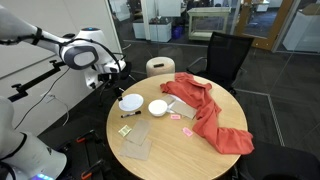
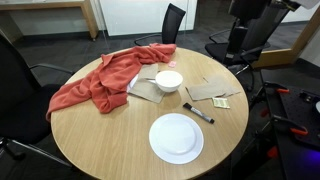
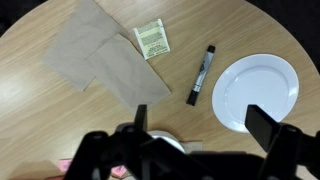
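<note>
White plate (image 3: 255, 92) lies bare on the wooden table (image 3: 40, 120), with a black marker (image 3: 200, 73) just beside it. Above them hangs the gripper (image 3: 200, 118), fingers spread wide and gripping nothing. The white bowl (image 2: 168, 80) looks empty, though its inside is hard to read. Brown napkins (image 3: 95, 55) lie near.

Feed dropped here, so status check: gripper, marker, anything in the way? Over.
Gripper open, empty, hovering. Marker flat between napkins and plate. Nothing covers it.
</note>
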`<state>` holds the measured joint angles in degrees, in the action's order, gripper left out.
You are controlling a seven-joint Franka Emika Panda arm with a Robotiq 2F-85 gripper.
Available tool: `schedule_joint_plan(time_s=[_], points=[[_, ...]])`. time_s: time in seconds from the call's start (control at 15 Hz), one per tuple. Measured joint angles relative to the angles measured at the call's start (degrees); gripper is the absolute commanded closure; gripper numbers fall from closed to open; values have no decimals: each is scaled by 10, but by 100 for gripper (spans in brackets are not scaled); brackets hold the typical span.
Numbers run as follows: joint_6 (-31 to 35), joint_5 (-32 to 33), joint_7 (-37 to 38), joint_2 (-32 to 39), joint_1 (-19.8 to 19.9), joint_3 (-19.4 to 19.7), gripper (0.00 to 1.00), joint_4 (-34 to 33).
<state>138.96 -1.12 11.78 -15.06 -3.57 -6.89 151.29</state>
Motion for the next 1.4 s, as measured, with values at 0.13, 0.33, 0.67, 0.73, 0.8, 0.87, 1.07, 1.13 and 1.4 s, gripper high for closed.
schedule_joint_plan(time_s=[0.13,0.33,0.67,0.73,0.8,0.87,1.07,1.13,1.4], points=[[33,-6,0,38,0,0,0,-3],[75,-13,0,96,0,2,0,-13],[127,-10,34,186,-1,3,0,-40],[135,-4,48,202,-3,3,0,-46],[141,5,65,217,-6,3,0,-51],[144,13,81,230,-11,5,0,-57],[150,26,117,267,-30,12,0,-72],[151,27,125,278,-37,15,0,-77],[152,27,146,318,-63,33,0,-96]])
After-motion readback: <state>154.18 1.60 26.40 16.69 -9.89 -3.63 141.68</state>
